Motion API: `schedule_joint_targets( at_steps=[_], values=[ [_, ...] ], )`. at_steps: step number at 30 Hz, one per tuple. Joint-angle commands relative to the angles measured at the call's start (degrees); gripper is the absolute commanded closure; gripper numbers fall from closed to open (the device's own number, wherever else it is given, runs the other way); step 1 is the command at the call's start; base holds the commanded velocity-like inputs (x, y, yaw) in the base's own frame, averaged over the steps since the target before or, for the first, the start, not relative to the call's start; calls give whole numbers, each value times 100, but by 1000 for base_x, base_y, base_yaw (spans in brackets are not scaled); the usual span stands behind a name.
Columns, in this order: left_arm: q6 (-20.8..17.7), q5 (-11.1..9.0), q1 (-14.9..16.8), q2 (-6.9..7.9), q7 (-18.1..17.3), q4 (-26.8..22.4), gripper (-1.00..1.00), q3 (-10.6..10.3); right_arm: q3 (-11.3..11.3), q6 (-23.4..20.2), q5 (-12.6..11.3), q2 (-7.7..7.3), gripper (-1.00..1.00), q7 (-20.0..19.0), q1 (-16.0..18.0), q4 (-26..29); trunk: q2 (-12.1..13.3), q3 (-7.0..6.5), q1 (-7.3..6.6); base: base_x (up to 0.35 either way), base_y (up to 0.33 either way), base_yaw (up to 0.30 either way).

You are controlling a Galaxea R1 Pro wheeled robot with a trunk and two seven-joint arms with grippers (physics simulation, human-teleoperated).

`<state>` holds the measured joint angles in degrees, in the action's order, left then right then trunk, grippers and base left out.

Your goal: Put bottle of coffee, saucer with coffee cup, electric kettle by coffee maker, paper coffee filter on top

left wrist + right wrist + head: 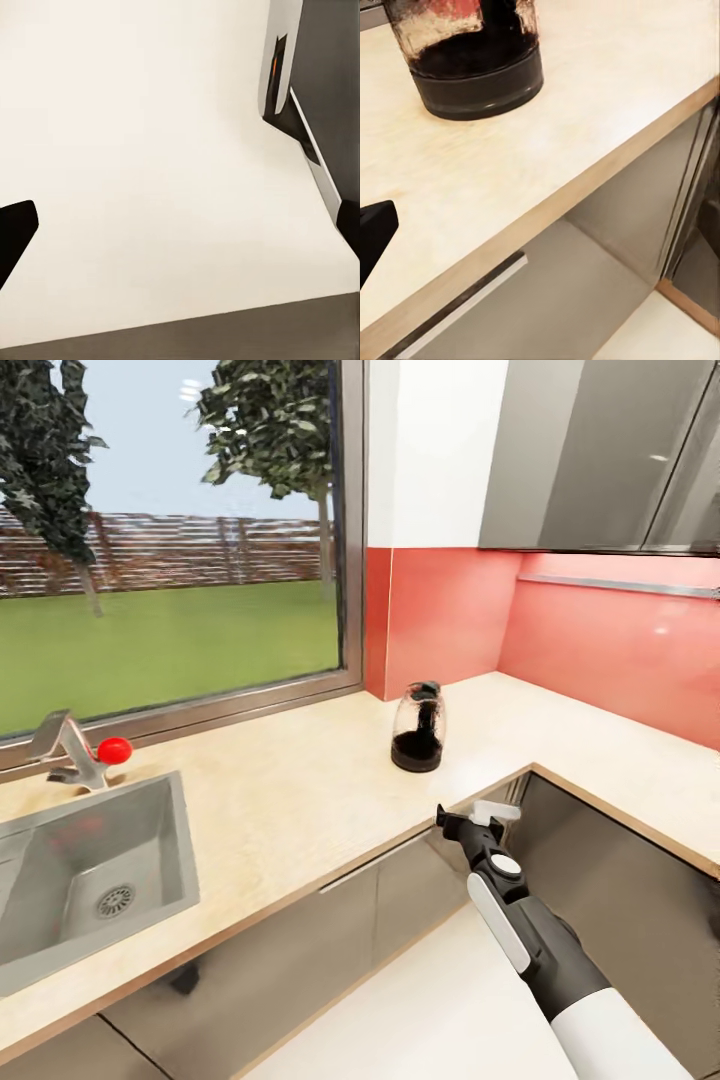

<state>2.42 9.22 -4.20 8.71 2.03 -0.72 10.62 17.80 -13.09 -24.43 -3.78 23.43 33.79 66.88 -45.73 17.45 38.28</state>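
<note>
Electric kettle (417, 728) stands upright on the worktop (300, 790), ahead of the right pincer (478, 817) and apart from it | right pincer empty, fingers apart at the worktop edge | likely step: reaching to grasp the kettle | sink (90, 870) and red-knobbed tap (80, 752) well off to its left, nothing between | left pincer: state cannot be told.
</note>
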Motion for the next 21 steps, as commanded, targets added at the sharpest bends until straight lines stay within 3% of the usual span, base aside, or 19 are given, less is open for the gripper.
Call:
schedule_joint_targets(
  at_steps=[1, 21],
  values=[
    [13, 61, -2, -1, 16, -7, -100, 45, 22, -18, -36, -8, -100, 48, 5, 9, -5, 6, 2, 90, -315, 0],
    [9, 59, -2, -1, 16, -7, -100, 53, 22, -18, -36, -8, -100, 48, 5, 9, -5, -71, 2, 93, -315, 2]
  ],
)
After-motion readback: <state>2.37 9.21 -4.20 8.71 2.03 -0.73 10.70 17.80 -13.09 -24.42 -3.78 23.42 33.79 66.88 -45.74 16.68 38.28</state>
